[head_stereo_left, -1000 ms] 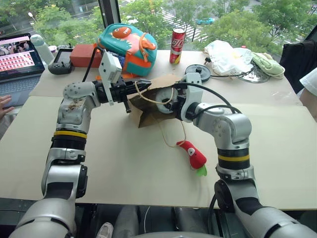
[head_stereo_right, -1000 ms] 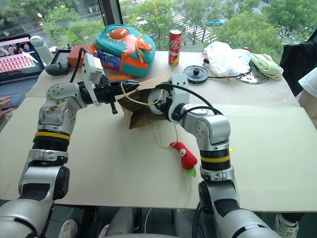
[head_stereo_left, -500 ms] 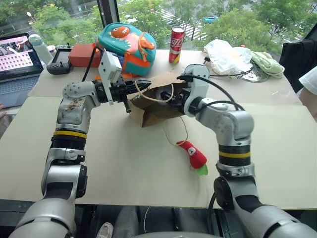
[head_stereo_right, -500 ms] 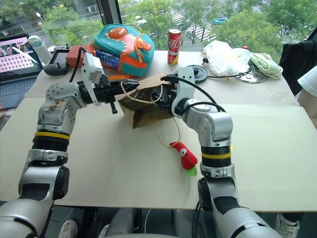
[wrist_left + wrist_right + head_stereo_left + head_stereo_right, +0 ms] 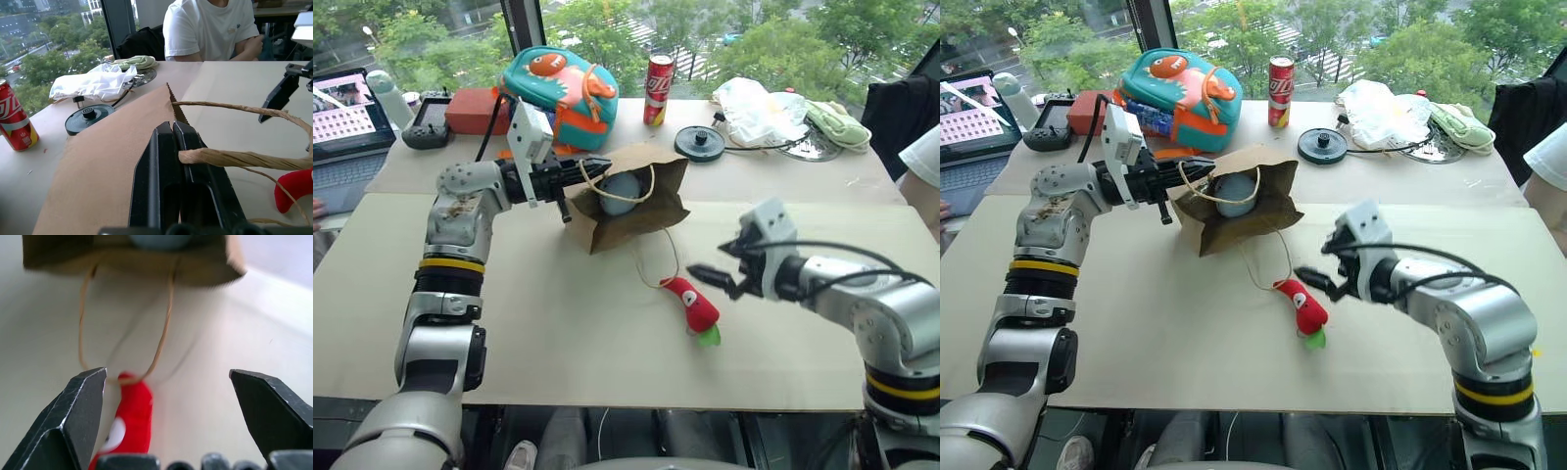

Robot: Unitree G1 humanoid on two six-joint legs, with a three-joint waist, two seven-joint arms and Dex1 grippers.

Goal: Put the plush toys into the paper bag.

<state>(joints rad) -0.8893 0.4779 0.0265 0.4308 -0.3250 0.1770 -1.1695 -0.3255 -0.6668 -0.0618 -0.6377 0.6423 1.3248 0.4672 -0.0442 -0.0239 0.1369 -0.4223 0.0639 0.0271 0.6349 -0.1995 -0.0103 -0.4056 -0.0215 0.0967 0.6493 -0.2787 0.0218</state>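
Legible markings: none confirmed. The red drink can (image 5: 657, 89), at twelve o'clock on the table, carries white lettering too small to read. The laptop screen (image 5: 342, 100), at ten o'clock, shows unreadable thumbnails.

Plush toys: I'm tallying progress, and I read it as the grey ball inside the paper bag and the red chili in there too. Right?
Half right. The grey ball sits inside the paper bag, but the red chili lies on the table outside it, beside the bag's loose handle. The left eye view shows this, with the open right gripper next to the chili.
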